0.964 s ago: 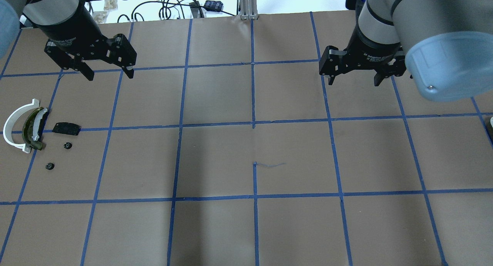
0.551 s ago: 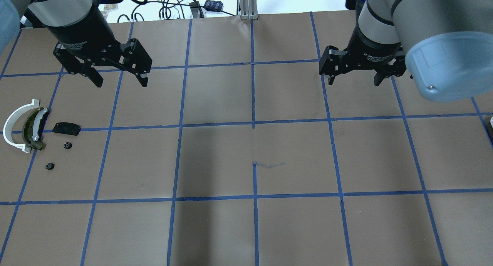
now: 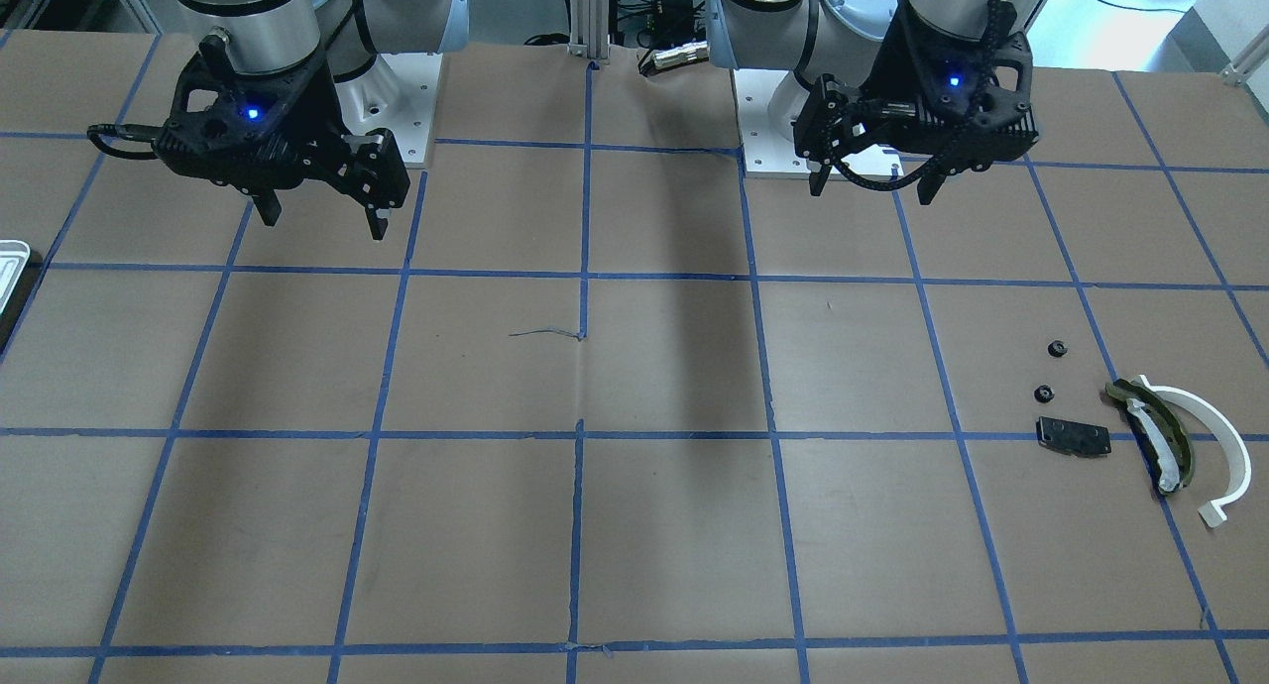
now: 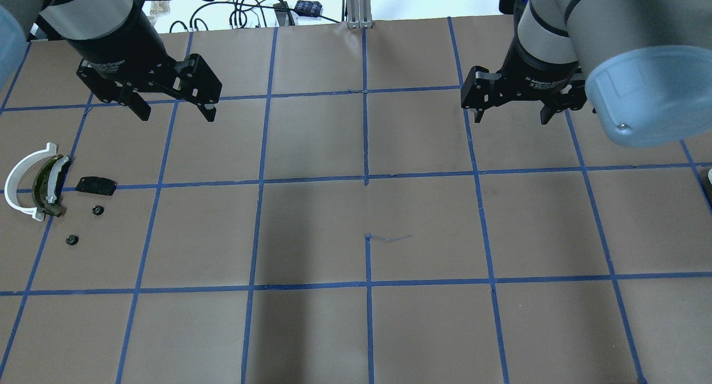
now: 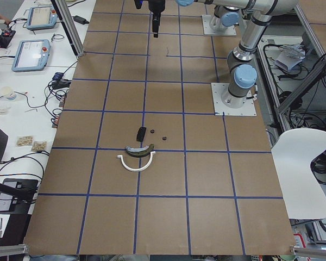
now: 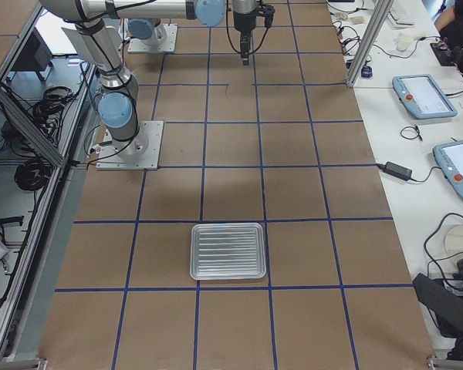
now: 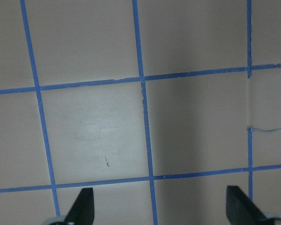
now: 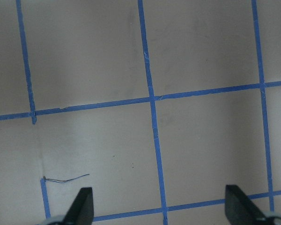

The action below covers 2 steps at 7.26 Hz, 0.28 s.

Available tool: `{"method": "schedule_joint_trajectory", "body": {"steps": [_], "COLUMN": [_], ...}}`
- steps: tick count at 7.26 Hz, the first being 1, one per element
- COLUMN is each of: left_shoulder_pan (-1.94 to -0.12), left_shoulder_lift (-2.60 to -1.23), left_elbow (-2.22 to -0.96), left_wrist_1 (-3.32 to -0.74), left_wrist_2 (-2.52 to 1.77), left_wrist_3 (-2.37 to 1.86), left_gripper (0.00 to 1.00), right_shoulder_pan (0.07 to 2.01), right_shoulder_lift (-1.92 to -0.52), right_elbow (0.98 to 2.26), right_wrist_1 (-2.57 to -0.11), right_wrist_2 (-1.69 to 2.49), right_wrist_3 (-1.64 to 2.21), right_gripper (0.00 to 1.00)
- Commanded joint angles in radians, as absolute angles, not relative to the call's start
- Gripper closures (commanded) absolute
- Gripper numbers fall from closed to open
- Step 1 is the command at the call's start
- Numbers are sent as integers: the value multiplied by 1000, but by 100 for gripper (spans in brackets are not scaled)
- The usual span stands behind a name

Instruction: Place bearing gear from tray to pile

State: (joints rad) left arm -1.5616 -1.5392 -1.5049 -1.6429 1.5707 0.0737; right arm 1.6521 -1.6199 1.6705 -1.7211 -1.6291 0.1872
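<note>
Hovering with jaws apart, left gripper (image 4: 177, 117), right gripper (image 4: 512, 119), tray (image 6: 228, 250) long axis crossing table (image 6: 293, 193) width.

1. The pale silver rectangular ridged metal tray (image 6: 228, 251) lies flat on the table (image 4: 311, 328), towards the robot's right end.
2. The pile sits at the left end. It consists of a white curved arc (image 4: 9, 186), a dark olive-and-white curved piece (image 4: 49, 183) nested inside it, and a small flat black rectangular plate (image 4: 96, 185) just beside.
3. Two small black round bearing gears (image 4: 98, 210) (image 4: 71, 240) lie flat near the plate, apart from each other.
</note>
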Motion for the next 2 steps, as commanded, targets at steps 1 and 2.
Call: {"method": "schedule_joint_trajectory", "body": {"steps": [1, 2], "left_shoulder_pan": [-1537, -1536], "left_shoulder_lift": [-1532, -1531], "left_elbow": [-1512, -1516], "left_wrist_1": [-1628, -1623], "left_wrist_2": [1571, 1569], "left_wrist_3": [66, 61], "left_gripper": [0, 0], "right_shoulder_pan": [1652, 1652], "right_shoulder_lift": [-1620, -1620], "right_elbow": [1671, 1671], "right_wrist_1": [-1721, -1721], "right_wrist_2": [-1629, -1629], "right_wrist_3": [187, 187], "right_gripper": [0, 0]}}
